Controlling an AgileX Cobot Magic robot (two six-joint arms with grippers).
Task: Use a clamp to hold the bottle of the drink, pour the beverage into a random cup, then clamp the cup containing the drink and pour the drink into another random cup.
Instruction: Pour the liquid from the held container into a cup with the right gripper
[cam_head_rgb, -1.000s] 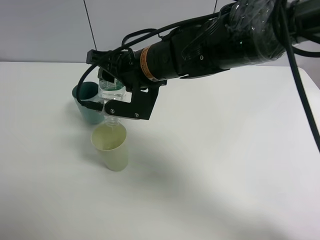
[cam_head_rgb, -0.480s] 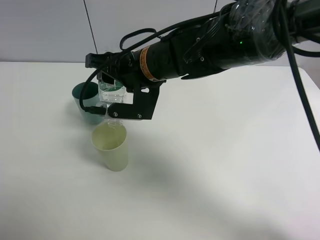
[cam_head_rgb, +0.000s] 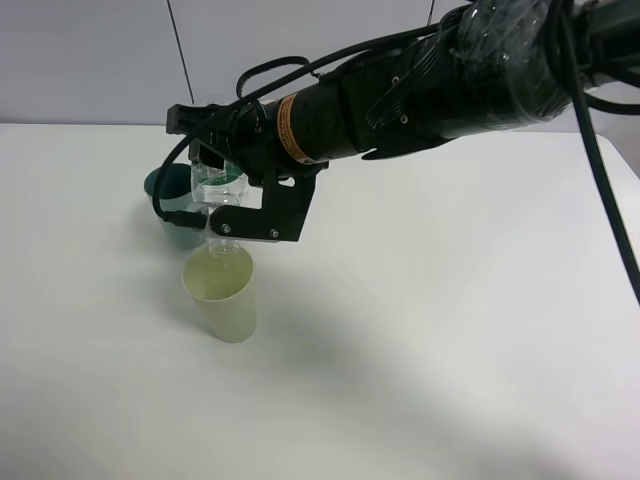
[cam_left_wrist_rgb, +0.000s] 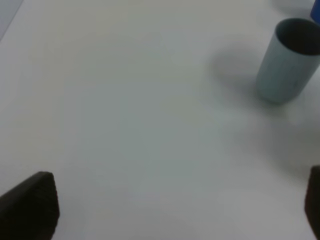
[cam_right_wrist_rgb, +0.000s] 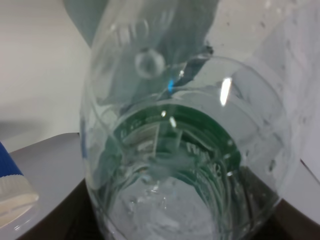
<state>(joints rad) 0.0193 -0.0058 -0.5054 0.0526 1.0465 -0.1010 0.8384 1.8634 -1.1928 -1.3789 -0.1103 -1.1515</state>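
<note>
Mid-pour, by the look of it: clear green-labelled bottle (cam_head_rgb: 220, 186) clamped tight in the right gripper (cam_head_rgb: 232, 208), tipped neck-down, mouth just above the rim of the pale yellow-green tumbler (cam_head_rgb: 222, 296). Teal tumbler (cam_head_rgb: 163, 186) just behind, partly hidden by gripper and cable. Left gripper (cam_left_wrist_rgb: 172, 207) spread wide, holding nothing, over bare tabletop (cam_left_wrist_rgb: 125, 115), well apart from the pour.

Likely ways to go wrong from here:
- Spilling onto the tabletop through drift of the mouth off the rim, or gulping and splashing from too steep a tilt.
- Knocking the light tumbler over by lowering the neck against its rim.
- Losing the bottle through slip between flat plates and smooth, squashy plastic.
- Brushing the teal tumbler with the cable when swinging back upright.
- Overfilling, and so slopping at the later cup-to-cup pour.

Fill level impossible to read here.
</note>
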